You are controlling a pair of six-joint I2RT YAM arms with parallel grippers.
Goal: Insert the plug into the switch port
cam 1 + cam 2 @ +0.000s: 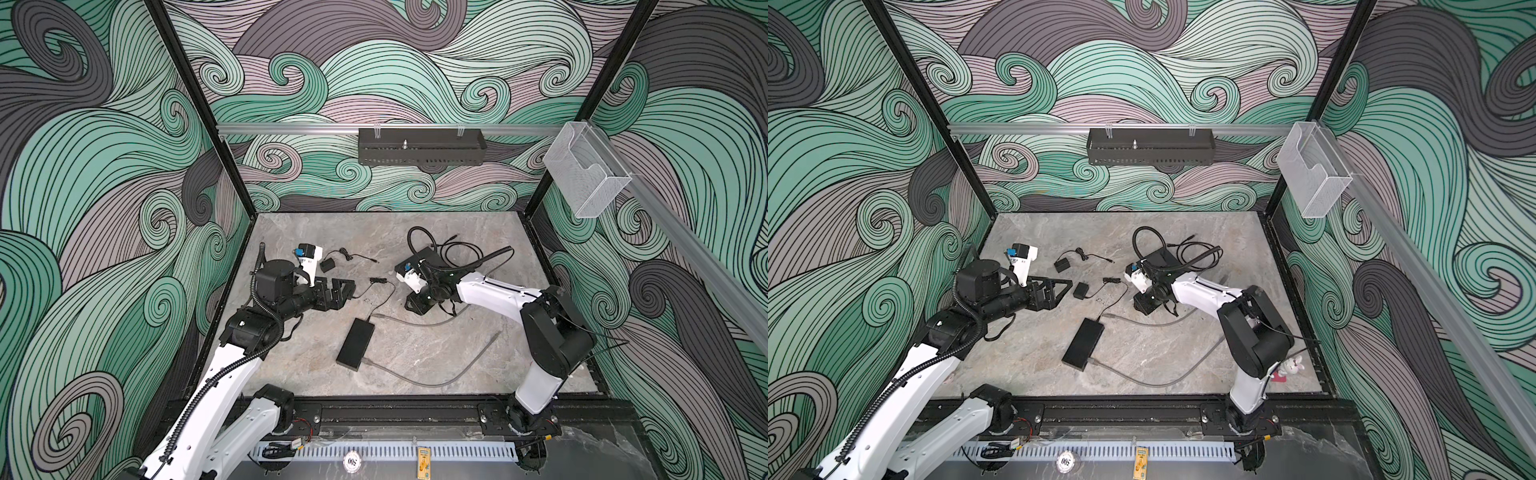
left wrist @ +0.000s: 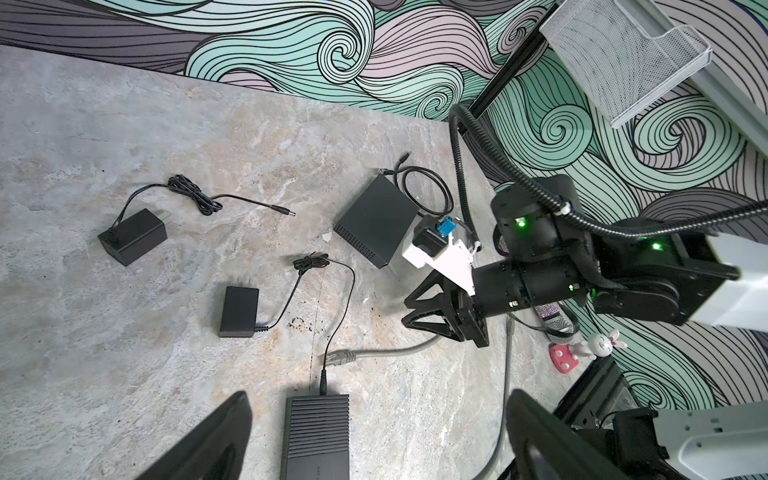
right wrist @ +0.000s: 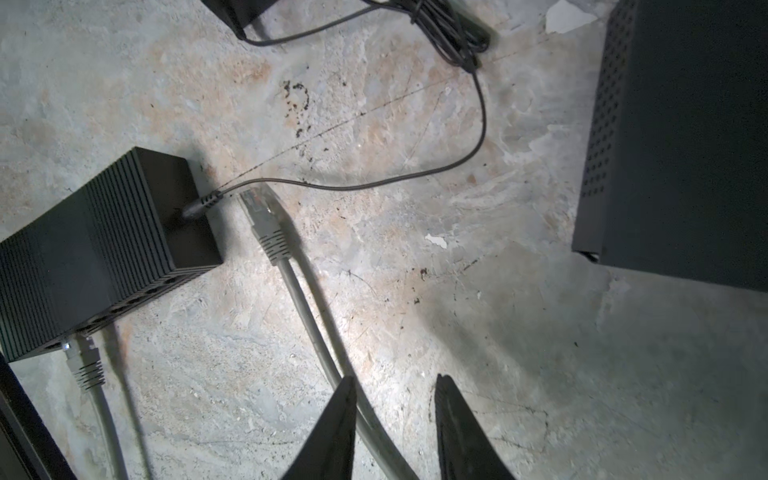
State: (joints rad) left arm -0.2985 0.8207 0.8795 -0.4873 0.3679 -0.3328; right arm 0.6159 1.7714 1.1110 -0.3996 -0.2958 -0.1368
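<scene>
Right, Sam, where's the switch (image 1: 355, 345) sitting?

Flat on the marble table (image 1: 436, 361), Jo, about the middle, between the two arms, lying at a slant in both top views. Narrow black brick, ribbed on top.

And the barrel plug (image 3: 203, 203)?

In, by the look of it! The right wrist view has its tip seated in the switch port (image 3: 184, 215), the small socket on the short end face. Its thin black cord (image 3: 465, 158) loops away to a small adapter (image 2: 239, 309) lying on the table beyond that end.

And the left gripper (image 2: 378, 397)?

Jaws spread wide, gripping nothing. From its wrist camera the plugged end of the switch shows in the gap between the two fingers (image 2: 208, 440), touching neither.

Over to the right gripper (image 3: 395, 378).

Close over the table, jaws partly apart, pads not meeting. A grey cable (image 3: 307, 316) passes behind one finger (image 3: 328, 436) as that wrist camera sees it and shows again in the gap, with no squeeze on it. Its grey network plug (image 3: 262, 212) lies free just beside the barrel plug, near the switch's end face.

Any other connection?

Yes, a second grey plug (image 3: 81, 361) sits in a port on the switch's long side. The wider flat box (image 3: 681, 137) lies off to one side of the right gripper, and a second adapter (image 2: 133, 237) rests farther back, its jack (image 2: 286, 212) lying free on the table.
</scene>
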